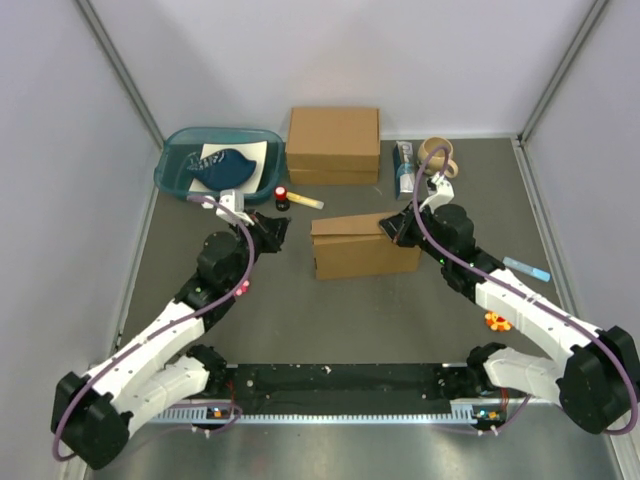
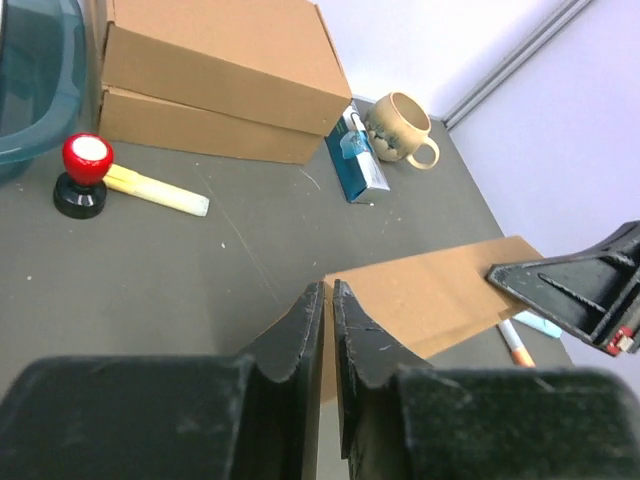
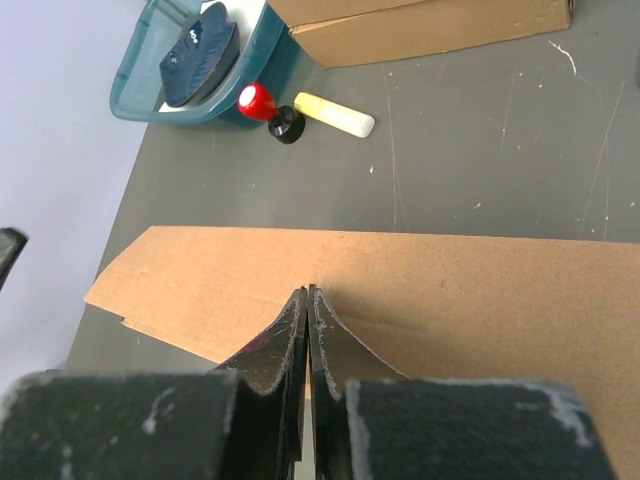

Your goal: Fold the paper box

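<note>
Both arms are reaching inward toward the paper box (image 1: 365, 245) sitting mid-table (image 1: 330, 320), the left hand (image 1: 283, 228) hovering all but closed, empty, just short of its left edge, the right hand (image 1: 385, 228) resting fully closed against its top flap.

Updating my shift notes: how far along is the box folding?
Done: the paper box stands with walls up and its top panel folded over. In hand: the right gripper, shut, rests on that panel's right end; the left gripper sits off the left end, holding nothing. Left: the lid seems slightly raised, so closing and tucking it probably remains.
</note>
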`<action>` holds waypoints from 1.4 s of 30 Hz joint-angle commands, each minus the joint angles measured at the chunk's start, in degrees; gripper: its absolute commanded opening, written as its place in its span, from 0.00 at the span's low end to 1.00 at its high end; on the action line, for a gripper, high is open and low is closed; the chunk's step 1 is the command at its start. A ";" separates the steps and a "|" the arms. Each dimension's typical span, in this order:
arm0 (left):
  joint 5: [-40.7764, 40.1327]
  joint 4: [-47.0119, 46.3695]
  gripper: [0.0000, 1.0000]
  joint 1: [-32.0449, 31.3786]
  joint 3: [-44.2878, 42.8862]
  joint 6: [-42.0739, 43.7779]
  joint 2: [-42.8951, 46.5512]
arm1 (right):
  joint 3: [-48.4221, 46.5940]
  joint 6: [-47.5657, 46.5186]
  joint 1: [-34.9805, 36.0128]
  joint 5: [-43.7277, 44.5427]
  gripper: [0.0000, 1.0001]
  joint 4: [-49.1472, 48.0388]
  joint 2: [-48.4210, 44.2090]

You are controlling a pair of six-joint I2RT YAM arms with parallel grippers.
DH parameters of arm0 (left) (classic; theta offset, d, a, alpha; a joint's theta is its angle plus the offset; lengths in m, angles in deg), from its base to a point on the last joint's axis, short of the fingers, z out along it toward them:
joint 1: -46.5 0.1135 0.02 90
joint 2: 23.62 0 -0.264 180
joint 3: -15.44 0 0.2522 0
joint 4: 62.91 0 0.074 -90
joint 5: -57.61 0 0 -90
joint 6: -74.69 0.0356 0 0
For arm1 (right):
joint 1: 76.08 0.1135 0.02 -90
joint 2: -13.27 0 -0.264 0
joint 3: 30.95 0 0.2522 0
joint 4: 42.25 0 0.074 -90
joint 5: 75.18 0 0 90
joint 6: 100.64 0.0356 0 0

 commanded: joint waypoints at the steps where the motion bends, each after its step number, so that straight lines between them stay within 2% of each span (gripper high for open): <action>1: 10.71 -13.27 0.08 3.32 -1.78 -7.05 -5.94 | 1.82 -2.61 -0.45 0.83 0.00 10.36 2.52; 7: 17.21 -23.62 0.00 3.85 -3.02 -9.42 -10.86 | 2.00 -2.78 -0.45 0.22 0.00 10.36 2.34; 13: 21.45 -23.75 0.00 3.94 -3.81 -11.89 -15.70 | 2.18 -2.78 -0.45 -0.48 0.00 10.45 2.08; 20: 27.77 -27.16 0.00 3.94 5.23 -14.35 -22.64 | 2.44 -2.78 -0.53 -0.84 0.00 10.54 1.99; 21: 27.95 -31.00 0.00 3.94 6.29 -14.88 -23.00 | 2.35 -2.78 -0.45 -0.84 0.00 10.45 1.90; 24: 26.73 -34.99 0.00 4.03 8.41 -16.37 -21.43 | 2.18 -2.87 -0.45 -0.75 0.00 10.63 1.73; 29: 24.62 -29.03 0.00 5.52 2.62 -14.18 -14.49 | 1.74 -2.78 -0.45 -0.49 0.00 10.98 1.46; 34: 22.25 -24.28 0.00 6.22 -1.87 -12.42 -11.31 | 1.91 -2.78 -0.45 -0.66 0.00 10.98 1.55; 42: 18.38 -24.63 0.00 6.31 5.59 -15.67 -14.91 | 2.18 -2.43 -0.45 -1.54 0.00 10.10 1.99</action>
